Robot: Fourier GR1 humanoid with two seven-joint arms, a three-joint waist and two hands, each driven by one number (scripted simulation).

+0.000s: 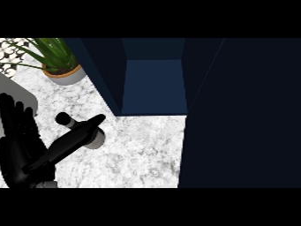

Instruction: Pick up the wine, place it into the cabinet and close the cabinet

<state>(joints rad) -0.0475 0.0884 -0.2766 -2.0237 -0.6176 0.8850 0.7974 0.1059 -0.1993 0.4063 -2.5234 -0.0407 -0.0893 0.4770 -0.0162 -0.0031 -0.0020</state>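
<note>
Marble counter (140, 150) beside open navy cabinet (154, 84)

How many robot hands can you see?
1. The left hand is at the view's lower left, fingers up, beside the wine on the counter. The right hand does not show.
</note>
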